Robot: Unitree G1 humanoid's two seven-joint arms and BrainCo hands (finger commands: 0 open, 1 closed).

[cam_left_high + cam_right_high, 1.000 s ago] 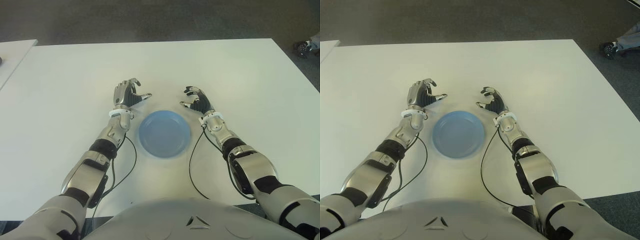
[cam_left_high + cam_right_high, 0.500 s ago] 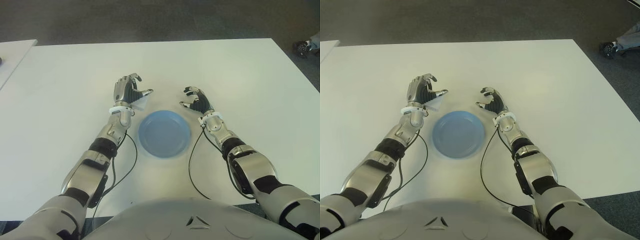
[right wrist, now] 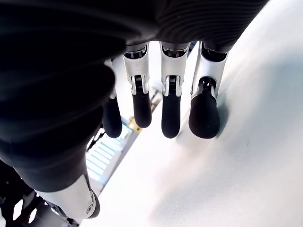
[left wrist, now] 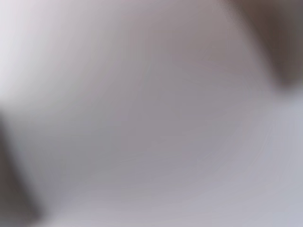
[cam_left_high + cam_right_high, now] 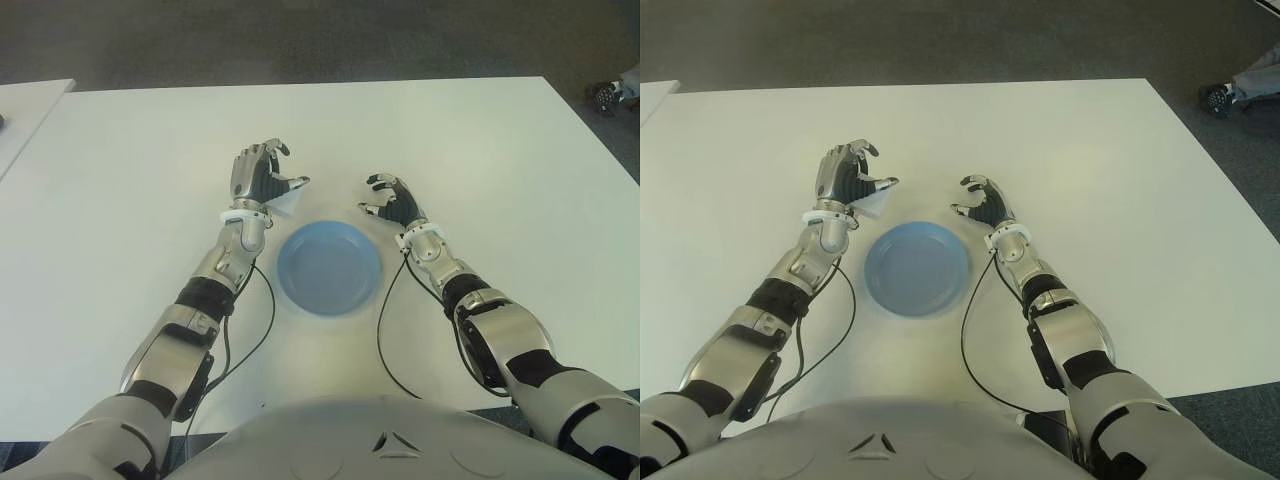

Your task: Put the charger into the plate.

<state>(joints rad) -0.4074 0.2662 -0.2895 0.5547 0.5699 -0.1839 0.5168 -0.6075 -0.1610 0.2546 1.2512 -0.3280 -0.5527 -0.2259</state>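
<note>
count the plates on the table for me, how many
1: a blue plate on the white table, between the left hand, which holds the white charger, and the empty right hand. None looks hidden.

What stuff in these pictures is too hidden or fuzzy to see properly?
- The charger: in the eye views only a pale corner shows under the left hand; its fingers cover the rest.
- Left wrist view: one pale blur fills it, so no fingers or grip can be read there.
- Top right corner of the eye views: something on the floor is cut off by the edge.
- The right hand beside the blue plate holds nothing.
</note>
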